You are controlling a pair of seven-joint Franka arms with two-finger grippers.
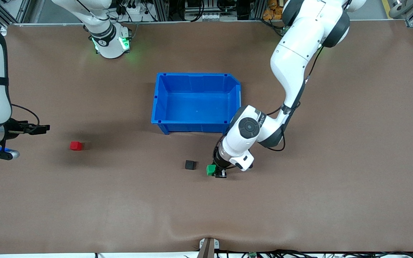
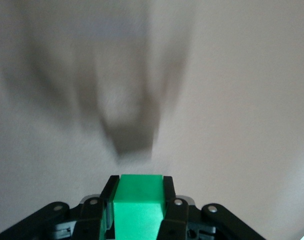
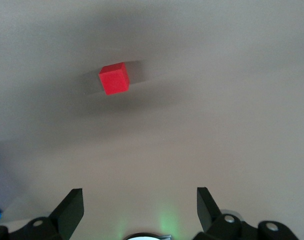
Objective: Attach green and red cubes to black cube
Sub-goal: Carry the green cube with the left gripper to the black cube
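Your left end effector [image 1: 216, 173] is clamped on the small bright green solid cube [image 1: 211, 169], its two black fingers [image 2: 168, 200] pressed flat against opposite faces. In the left wrist view the green cube [image 2: 138, 205] sits square between them, one flat face turned up toward the camera; as a cube it has no long axis. It hangs just above the brown surface [image 1: 299, 200], casting a dark shadow below itself.

The small matte black cube [image 1: 190, 165] rests on the surface just beside your left end effector, toward the right arm's end, close to the green cube but not touching it. The open blue plastic bin [image 1: 163, 104] stands on the surface near this end effector, beside the arm's wrist.

Your left arm comes down from its base, bends at the elbow beside the bin, and points its wrist steeply downward.

Your right end effector [image 1: 41, 128] is released, its fingers [image 3: 71, 207] spread wide with nothing between them. It hovers over the surface near the table's edge at the right arm's end, and its forearm hangs upright there. The small bright red solid cube [image 1: 76, 146] lies flat on the surface close to this end effector, apart from it and well away from the other two cubes; the right wrist view shows the red cube [image 3: 114, 78] with its edges turned slightly askew.
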